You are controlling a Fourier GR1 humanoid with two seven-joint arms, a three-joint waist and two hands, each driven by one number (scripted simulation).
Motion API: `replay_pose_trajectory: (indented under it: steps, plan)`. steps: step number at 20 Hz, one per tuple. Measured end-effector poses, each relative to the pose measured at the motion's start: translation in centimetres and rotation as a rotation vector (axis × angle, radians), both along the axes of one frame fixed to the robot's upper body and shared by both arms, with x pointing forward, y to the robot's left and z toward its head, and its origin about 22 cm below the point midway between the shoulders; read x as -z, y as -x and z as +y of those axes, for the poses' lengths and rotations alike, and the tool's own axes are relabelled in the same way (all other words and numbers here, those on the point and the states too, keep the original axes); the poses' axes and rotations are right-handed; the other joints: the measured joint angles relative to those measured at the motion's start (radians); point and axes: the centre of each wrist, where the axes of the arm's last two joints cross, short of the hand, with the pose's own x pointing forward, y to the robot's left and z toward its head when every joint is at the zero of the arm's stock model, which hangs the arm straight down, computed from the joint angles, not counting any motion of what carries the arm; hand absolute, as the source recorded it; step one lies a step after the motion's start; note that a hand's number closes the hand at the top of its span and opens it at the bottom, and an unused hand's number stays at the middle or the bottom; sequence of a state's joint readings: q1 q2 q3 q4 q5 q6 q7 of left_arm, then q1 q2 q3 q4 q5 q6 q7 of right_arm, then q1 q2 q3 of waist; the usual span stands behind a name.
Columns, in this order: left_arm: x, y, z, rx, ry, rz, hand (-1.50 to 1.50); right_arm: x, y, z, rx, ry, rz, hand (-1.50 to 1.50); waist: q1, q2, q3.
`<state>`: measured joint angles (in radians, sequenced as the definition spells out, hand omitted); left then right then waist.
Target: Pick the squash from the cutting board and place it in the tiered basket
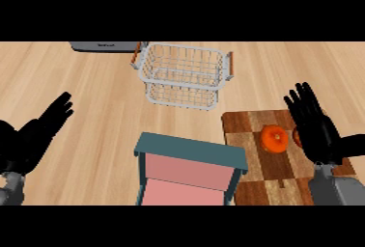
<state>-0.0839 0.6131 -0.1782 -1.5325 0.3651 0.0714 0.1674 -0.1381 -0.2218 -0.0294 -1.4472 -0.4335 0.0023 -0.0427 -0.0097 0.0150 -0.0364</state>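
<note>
A: Where is the squash [274,138] at this moment?

B: It lies on the cutting board [267,166], at the right side of the counter [92,91]. It is round, orange and smooth, with a small pale stem in its middle. The board is of wood, in a pattern of dark and light brown blocks.

A: And the right hand [314,130]?

B: It hangs over the board, just beside the squash. The black fingers are straight and point away from the robot, so it grasps nothing.

A: The left hand [35,137]?

B: It rests at the left edge, released, with the fingers up.

A: Where is the tiered basket [182,91]?

B: Further back, in the middle, well apart from the squash. It is of thin white wire, with a brown handle on each side. Nearer stands a boxy teal frame [192,152] with flat pink panels, and a grey appliance [103,46] shows at the far edge
</note>
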Motion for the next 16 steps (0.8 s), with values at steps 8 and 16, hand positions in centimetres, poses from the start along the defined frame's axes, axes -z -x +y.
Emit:
replay_pose_trajectory:
  steps: [8, 16]
  plan:
    - [3.0, -0.4, -5.8, 0.102, 0.121, -0.117, 0.0, -1.0, -4.2, 3.6, 0.067, 0.32, 0.053, -1.5, 0.027, -0.006, 0.028]
    - [6.0, -0.1, -8.4, 0.127, 0.18, -0.132, 0.0, 0.4, -5.6, 7.7, 0.093, 0.388, -0.072, -1.5, 0.014, -0.013, 0.035]
